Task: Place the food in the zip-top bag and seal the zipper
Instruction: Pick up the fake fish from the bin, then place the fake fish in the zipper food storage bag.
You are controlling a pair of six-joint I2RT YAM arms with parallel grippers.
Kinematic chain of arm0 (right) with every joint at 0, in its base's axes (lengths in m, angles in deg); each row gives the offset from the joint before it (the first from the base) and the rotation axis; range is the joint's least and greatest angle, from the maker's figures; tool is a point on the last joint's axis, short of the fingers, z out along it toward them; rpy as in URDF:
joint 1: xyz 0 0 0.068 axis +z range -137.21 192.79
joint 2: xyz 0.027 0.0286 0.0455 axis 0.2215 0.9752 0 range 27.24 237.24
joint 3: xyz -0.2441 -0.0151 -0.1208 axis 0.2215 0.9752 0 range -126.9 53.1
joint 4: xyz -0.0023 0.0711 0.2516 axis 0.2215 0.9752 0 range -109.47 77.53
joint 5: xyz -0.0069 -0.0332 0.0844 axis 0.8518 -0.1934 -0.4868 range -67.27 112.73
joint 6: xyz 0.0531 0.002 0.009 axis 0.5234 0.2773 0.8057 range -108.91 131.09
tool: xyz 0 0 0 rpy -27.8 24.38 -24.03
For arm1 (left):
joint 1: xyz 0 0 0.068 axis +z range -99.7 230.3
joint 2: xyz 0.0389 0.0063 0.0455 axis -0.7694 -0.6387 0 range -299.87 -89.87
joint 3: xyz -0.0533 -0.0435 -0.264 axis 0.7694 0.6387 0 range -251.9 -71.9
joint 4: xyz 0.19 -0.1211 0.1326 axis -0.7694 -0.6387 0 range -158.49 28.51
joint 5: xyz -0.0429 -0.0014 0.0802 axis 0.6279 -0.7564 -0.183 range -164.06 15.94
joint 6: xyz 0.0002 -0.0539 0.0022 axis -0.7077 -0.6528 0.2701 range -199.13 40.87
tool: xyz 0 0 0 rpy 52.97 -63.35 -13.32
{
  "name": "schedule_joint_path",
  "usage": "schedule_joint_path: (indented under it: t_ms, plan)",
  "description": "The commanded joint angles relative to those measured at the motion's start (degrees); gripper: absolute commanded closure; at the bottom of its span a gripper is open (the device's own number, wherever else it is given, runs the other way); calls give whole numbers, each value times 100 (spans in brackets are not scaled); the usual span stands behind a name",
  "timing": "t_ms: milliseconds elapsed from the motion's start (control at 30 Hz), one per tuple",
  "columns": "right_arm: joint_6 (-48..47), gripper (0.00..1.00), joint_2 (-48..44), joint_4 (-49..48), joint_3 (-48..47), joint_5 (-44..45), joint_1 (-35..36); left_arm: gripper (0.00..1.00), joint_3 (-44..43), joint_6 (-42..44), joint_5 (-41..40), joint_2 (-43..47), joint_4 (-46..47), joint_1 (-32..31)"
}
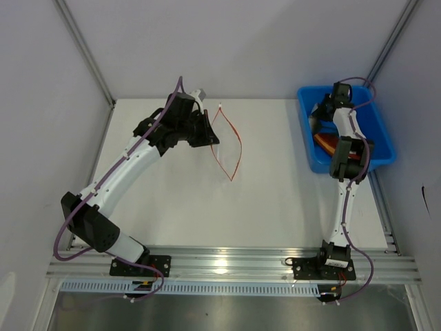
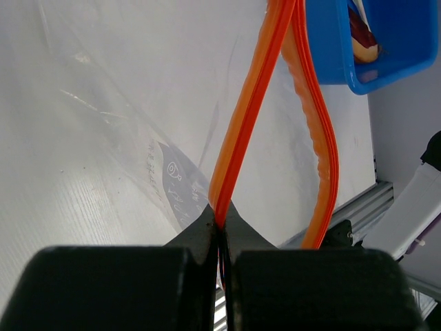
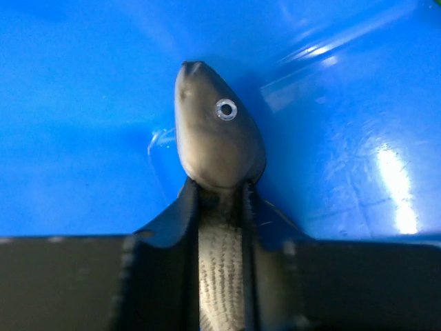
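Observation:
The clear zip-top bag (image 1: 224, 148) hangs from my left gripper above the table with its mouth held open; its orange-red zipper (image 1: 238, 143) forms a loop. My left gripper (image 1: 207, 132) is shut on one lip of the zipper (image 2: 241, 117), the other lip (image 2: 322, 138) bowing away to the right. My right gripper (image 1: 322, 117) is down in the blue tray (image 1: 383, 131), shut on the grey-brown fish (image 3: 217, 145), whose head sticks out past my fingertips. The orange bun piece (image 1: 326, 143) lies in the tray and also shows in the left wrist view (image 2: 365, 49). Green leaf strips are hidden.
The blue tray stands at the table's back right corner, close to the right wall. Grey walls enclose the table on three sides. An aluminium rail (image 1: 234, 265) runs along the near edge between the arm bases.

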Motion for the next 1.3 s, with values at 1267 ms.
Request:
schedule_joint_path:
  t_ms: [1267]
  plan:
    - [761, 100, -5436, -1500, 3530, -2638, 1021, 99, -609, 23, 1294, -611, -291, 0]
